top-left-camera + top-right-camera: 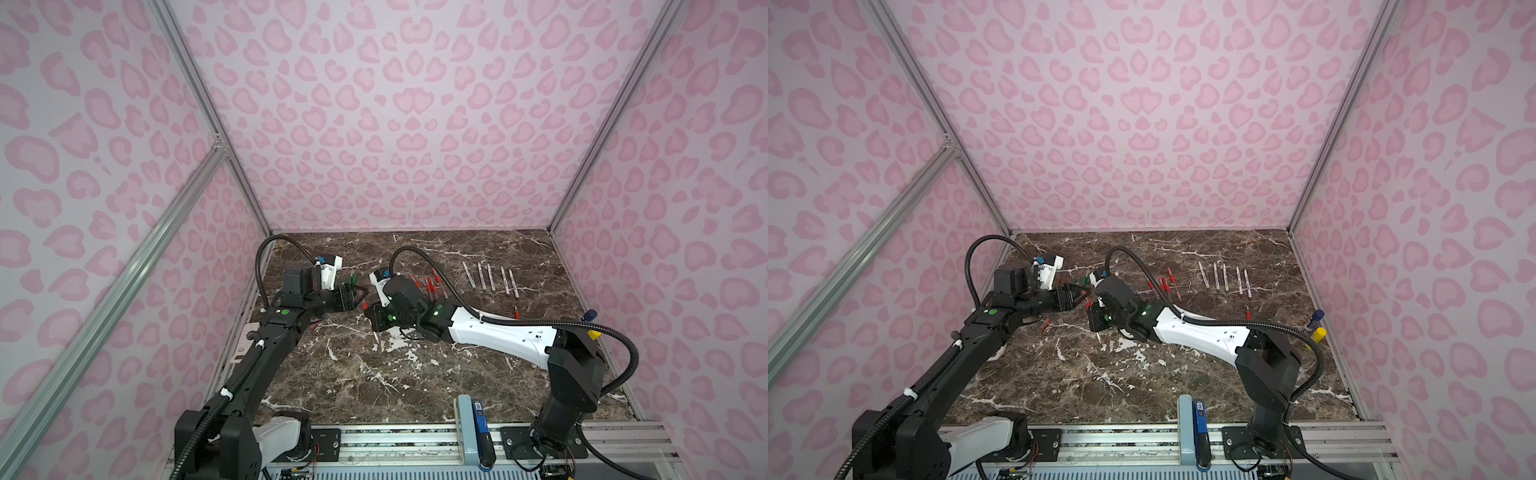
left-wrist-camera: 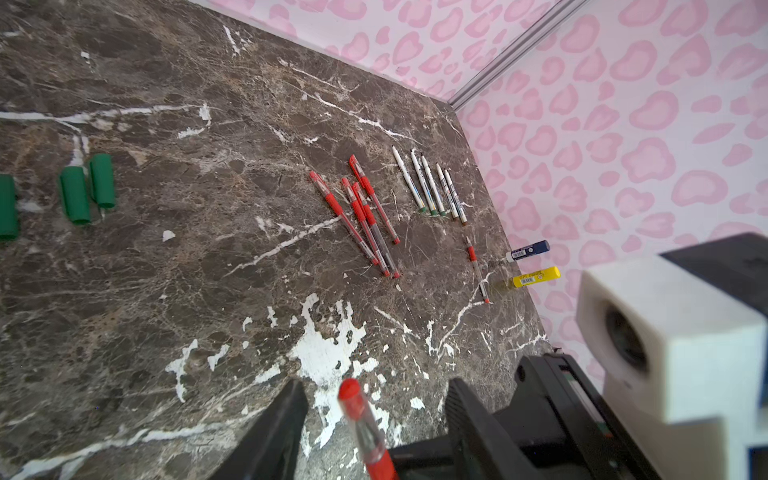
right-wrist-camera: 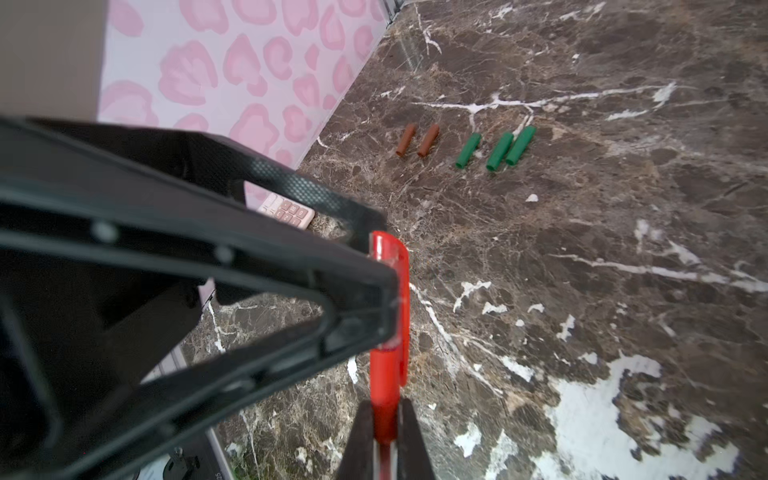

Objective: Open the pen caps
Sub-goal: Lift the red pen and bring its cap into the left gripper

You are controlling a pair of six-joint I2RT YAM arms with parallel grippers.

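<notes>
Dark marble table (image 1: 415,374) from above, with two arms meeting at about 10 o'clock.

At that spot, right gripper (image 3: 385,419) clenched on the barrel of the held pen (image 3: 385,399), cap end aimed at the left gripper (image 2: 376,386). Jaws of the left gripper apart, straddling the red cap (image 2: 351,395) with a gap on either side, not yet pinching it.

At 2 o'clock, five white pens (image 2: 433,185) in a neat row, coloured tips bare, so judged done. At 12 o'clock, four or five red pens (image 2: 368,220) in a loose bunch, apparently with caps on, so judged left to do. At 3 o'clock, a lone pen (image 2: 476,269), red, apart from the rest and seemingly uncapped, though too small to be sure.

At 10 o'clock, just beyond the grippers, three green caps (image 3: 500,150) and two brown caps (image 3: 428,140) lying loose, matching the five white pens. At 9 o'clock, a loose cap (image 1: 1045,324), red, beside the left arm, probably off the lone pen.

Roughly halfway by this reckoning: white set finished, red set barely begun, one cap about to be pulled.
</notes>
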